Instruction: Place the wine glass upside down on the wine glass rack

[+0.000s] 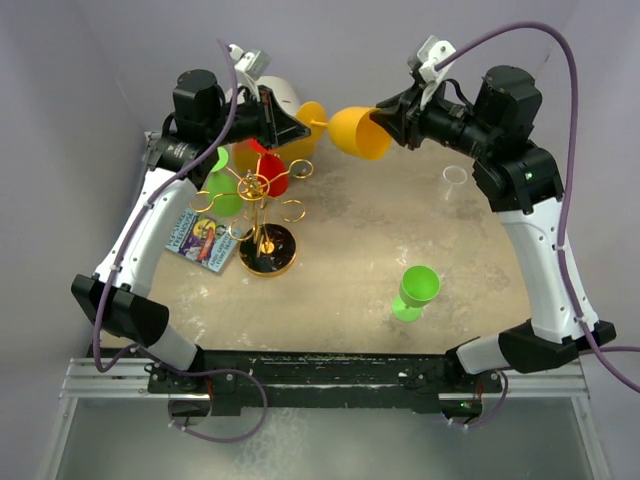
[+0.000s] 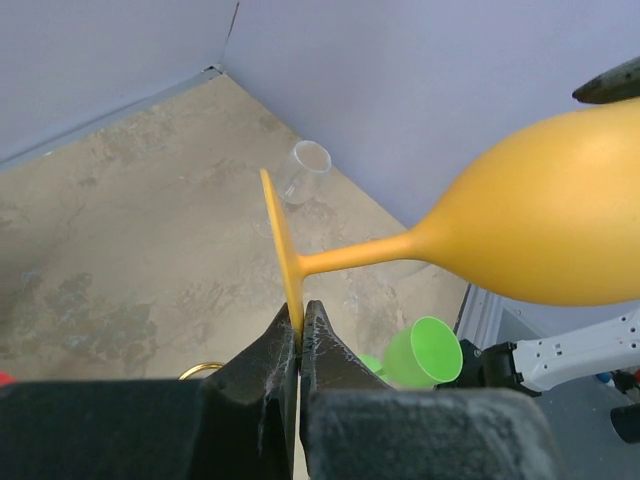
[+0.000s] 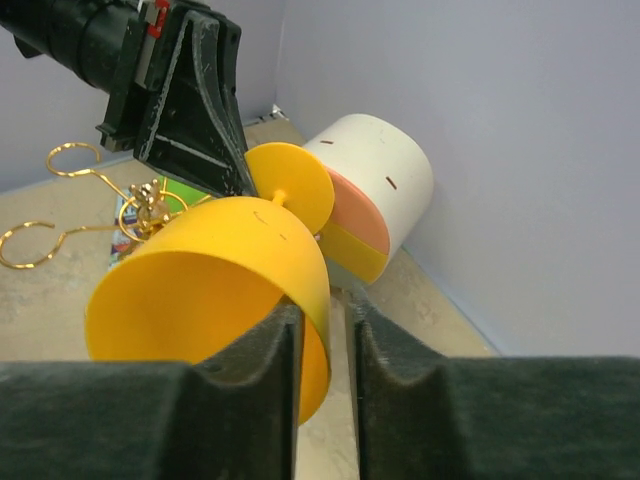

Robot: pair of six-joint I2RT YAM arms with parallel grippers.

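An orange wine glass (image 1: pixel 358 133) hangs level in the air at the back of the table, between both grippers. My left gripper (image 1: pixel 300 125) is shut on the edge of its foot disc, seen in the left wrist view (image 2: pixel 300 325). My right gripper (image 1: pixel 385 122) straddles the bowl's rim, one finger inside the bowl (image 3: pixel 230 270) and the other outside. A small gap is left at the outer finger (image 3: pixel 400 380). The gold wire rack (image 1: pixel 262 200) stands on its black base (image 1: pixel 267 250), below and left of the glass.
A green glass (image 1: pixel 222 195) and a red glass (image 1: pixel 272 172) sit at the rack. Another green glass (image 1: pixel 415 292) lies on the table at the right. A clear glass (image 1: pixel 454 180) stands at the back right. A book (image 1: pixel 205 240) lies left of the rack. A cream-and-orange cylinder (image 3: pixel 375 190) stands by the back wall.
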